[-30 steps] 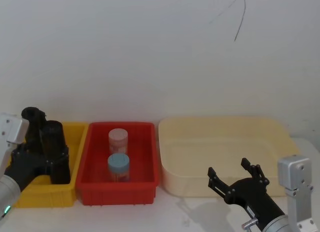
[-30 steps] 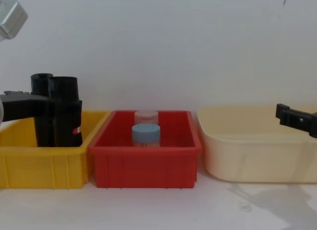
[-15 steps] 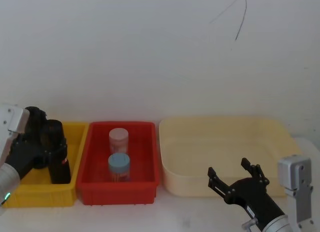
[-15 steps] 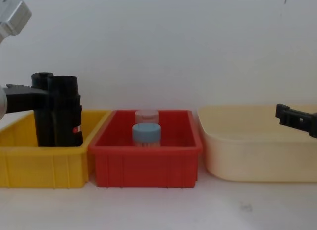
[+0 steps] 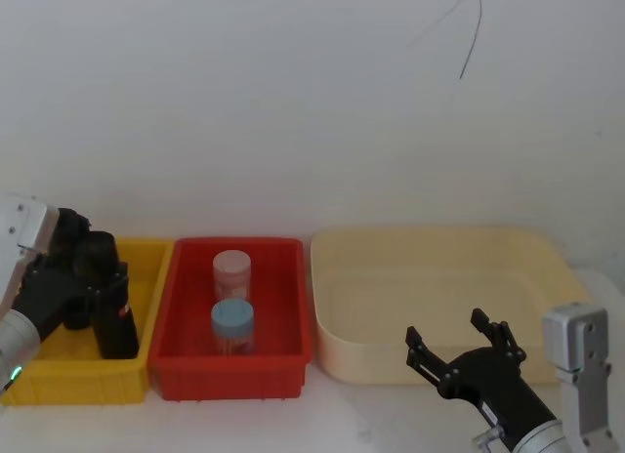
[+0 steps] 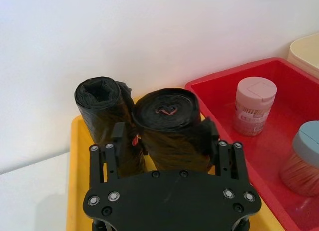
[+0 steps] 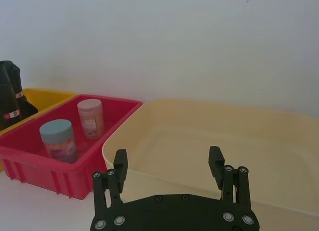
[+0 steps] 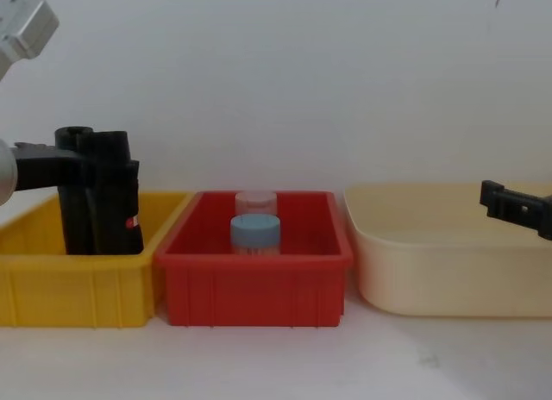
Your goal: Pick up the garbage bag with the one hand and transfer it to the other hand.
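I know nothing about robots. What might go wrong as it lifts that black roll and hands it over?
1. The looser black roll touches the garbage bag, which the left gripper straddles in the yellow bin; lifting may drag or topple it.
2. The right gripper hovers open by the cream tub, so the handover may pass over the jars in the red bin and knock them.

Starting to close on the garbage bag [image 6: 167, 116] with the left gripper [image 6: 164, 134], fingers astride it, just left of the red bin [image 8: 254, 288]; holding the right gripper [image 7: 168, 164] spread wide, low, well right of that bin.
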### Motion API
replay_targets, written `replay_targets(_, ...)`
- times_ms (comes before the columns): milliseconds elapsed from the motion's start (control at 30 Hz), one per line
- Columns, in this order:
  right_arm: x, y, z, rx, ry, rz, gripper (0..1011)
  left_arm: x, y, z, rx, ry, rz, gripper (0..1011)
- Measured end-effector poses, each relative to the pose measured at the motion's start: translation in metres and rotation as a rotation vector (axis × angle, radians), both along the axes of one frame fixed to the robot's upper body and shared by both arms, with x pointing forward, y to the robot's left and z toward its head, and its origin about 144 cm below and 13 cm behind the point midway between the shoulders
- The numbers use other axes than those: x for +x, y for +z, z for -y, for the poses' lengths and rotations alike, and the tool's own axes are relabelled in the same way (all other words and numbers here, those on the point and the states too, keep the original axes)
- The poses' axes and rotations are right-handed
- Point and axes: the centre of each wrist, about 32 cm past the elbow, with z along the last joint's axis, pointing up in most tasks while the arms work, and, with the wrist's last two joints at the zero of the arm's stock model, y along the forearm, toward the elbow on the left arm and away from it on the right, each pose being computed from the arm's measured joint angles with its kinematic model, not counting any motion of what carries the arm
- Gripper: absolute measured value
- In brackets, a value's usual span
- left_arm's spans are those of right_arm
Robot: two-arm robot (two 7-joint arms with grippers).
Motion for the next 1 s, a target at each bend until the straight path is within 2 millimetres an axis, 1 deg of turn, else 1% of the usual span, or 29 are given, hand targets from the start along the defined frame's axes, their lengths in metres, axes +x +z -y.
replay_targets(33,0.000,0.000,0.000,0.000,0.000,0.000,1000,0.000,0.000,0.000,0.000,0.000,0.000,906)
replay_targets(267,0.000,0.000,0.000,0.000,0.000,0.000,1000,0.002,0.000,0.000,0.001,-0.001,0.000,753)
replay_targets(300,0.000,0.000,0.000,0.000,0.000,0.000,1000,0.002,0.001,0.000,0.001,-0.001,0.000,701)
replay_targets(333,0.000,0.000,0.000,0.000,0.000,0.000,1000,0.002,0.001,0.000,0.001,-0.001,0.000,671)
replay_targets(400,0.000,0.000,0.000,0.000,0.000,0.000,1000,0.003,0.001,0.000,0.001,-0.001,0.000,649)
replay_targets(433,0.000,0.000,0.000,0.000,0.000,0.000,1000,0.003,0.001,0.000,0.001,-0.001,0.000,616)
replay_targets(567,0.000,0.000,0.000,0.000,0.000,0.000,1000,0.003,0.001,0.000,0.002,0.000,0.000,583)
replay_targets(800,0.000,0.000,0.000,0.000,0.000,0.000,999,0.003,0.002,0.000,0.004,-0.005,0.004,564)
replay_targets(933,0.000,0.000,0.000,0.000,0.000,0.000,1000,0.002,0.005,0.000,0.009,-0.016,0.011,564)
replay_targets(1000,0.000,0.000,0.000,0.000,0.000,0.000,1000,0.001,0.011,0.000,0.016,-0.037,0.023,564)
